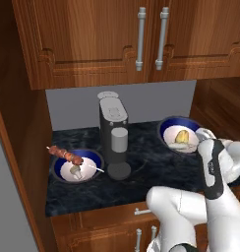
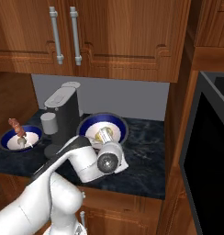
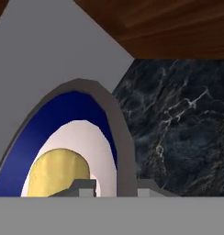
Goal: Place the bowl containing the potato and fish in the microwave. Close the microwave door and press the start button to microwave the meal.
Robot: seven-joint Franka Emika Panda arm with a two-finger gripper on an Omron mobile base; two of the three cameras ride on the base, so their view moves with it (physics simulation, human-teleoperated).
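Bowl [image 1: 167, 129] on dark counter [image 1: 146, 165], at three o'clock from coffee machine [image 1: 114, 133], potato [image 1: 181, 136] and fish [image 1: 180, 146] inside. Gripper [image 3: 116, 189] astride near rim, one finger inside by the potato, one outside; apparently clamped on the rim wall. Microwave door [image 2: 208, 165] open at three o'clock, well apart. Likely next: lift straight, then carry toward three o'clock.

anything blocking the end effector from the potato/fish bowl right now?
Nothing visible. The end effector is already at the bowl, its fingertips straddling the near rim beside the potato. The coffee machine stands off to the side.
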